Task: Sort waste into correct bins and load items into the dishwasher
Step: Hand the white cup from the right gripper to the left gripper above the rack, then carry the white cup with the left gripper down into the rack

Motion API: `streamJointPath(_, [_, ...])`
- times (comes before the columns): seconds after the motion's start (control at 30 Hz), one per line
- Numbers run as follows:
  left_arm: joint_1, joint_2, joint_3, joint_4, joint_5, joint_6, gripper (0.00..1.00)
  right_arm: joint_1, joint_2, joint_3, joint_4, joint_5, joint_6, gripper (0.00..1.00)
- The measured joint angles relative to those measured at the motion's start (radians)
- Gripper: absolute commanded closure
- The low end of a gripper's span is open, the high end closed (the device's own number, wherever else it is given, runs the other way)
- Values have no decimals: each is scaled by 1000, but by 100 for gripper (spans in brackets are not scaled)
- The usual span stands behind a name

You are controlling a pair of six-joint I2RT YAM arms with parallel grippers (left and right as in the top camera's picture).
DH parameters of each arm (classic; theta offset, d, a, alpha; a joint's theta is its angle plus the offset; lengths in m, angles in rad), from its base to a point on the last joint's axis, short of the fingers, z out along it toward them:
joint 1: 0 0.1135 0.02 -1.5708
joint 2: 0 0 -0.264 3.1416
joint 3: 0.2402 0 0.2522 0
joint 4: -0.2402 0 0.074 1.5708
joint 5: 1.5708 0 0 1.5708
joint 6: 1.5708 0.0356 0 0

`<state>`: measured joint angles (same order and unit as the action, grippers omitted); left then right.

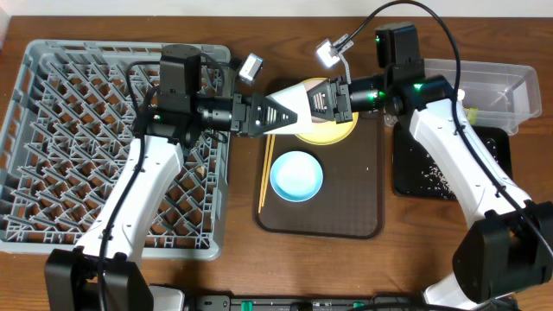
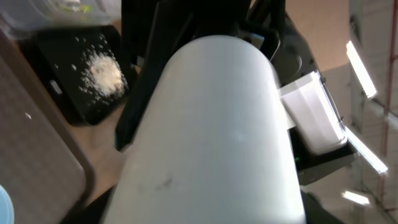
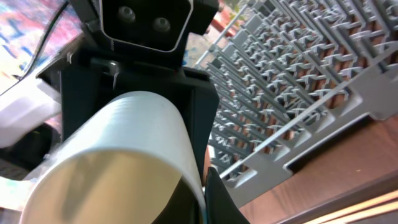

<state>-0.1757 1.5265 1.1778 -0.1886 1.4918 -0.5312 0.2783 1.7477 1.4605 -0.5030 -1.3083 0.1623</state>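
The white bowl (image 1: 298,102) hangs on its side between both grippers, above the far end of the brown serving tray. My right gripper (image 1: 324,102) is shut on its rim, and the pinch shows in the right wrist view (image 3: 202,193). My left gripper (image 1: 281,111) reaches over the bowl's outer wall from the base side. The bowl (image 2: 211,137) fills the left wrist view and hides those fingers. The yellow plate (image 1: 339,131), light blue bowl (image 1: 296,175) and chopsticks (image 1: 264,173) lie on the tray. Rice scraps (image 1: 428,177) lie in the black tray (image 1: 492,147).
The grey dish rack (image 1: 78,147) fills the left side and shows behind the bowl in the right wrist view (image 3: 298,81). The brown serving tray (image 1: 354,199) is in the middle. The clear tub (image 1: 510,86) stands at the far right, behind the black tray.
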Motion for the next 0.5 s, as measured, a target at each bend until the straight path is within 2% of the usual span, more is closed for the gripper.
streamJointPath(0.2, [-12, 0, 0, 3, -60, 31, 64, -6, 0, 0, -10, 31, 10, 91])
streamJointPath(0.5, [-12, 0, 0, 2, -132, 43, 65, -13, 11, 0, -13, 76, 9, 91])
